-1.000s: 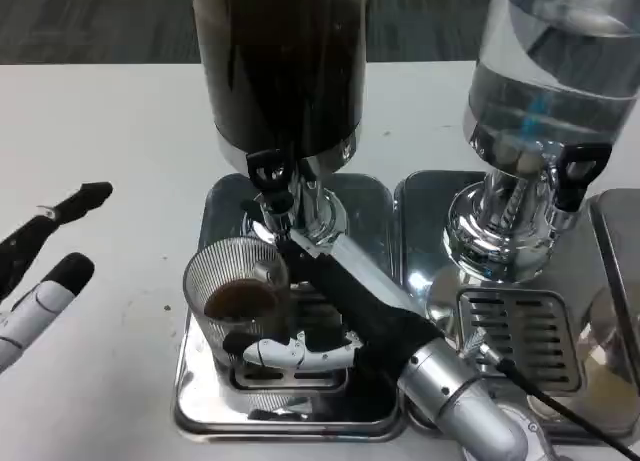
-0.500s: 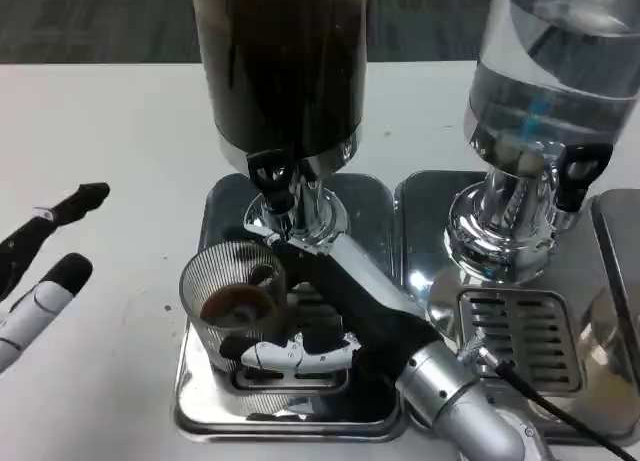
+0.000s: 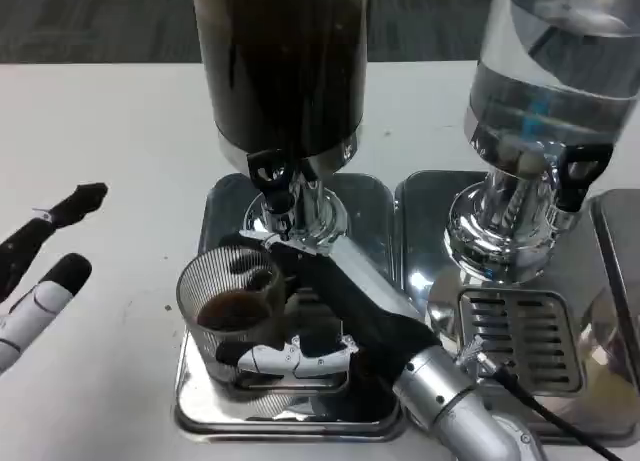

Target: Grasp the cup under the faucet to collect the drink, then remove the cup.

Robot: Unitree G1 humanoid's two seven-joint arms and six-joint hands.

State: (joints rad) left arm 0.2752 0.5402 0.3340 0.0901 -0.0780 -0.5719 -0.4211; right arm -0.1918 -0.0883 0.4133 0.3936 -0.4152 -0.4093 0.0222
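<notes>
Gripping cup (image 3: 232, 306), right hand (image 3: 300, 346) wraps its near side, fingers around wall; cup on tray (image 3: 200, 401), just front-left of faucet (image 3: 272, 186) under dark tank (image 3: 282, 61), brown drink covering bottom. Left hand (image 3: 40, 271) open, held above worktop (image 3: 100, 131), well apart. Judgement: removal step; keep cup upright, draw out slow and level, clear faucet tip, avoid squeezing thin ribbed wall, mind neighbouring clear tank (image 3: 555, 71)
</notes>
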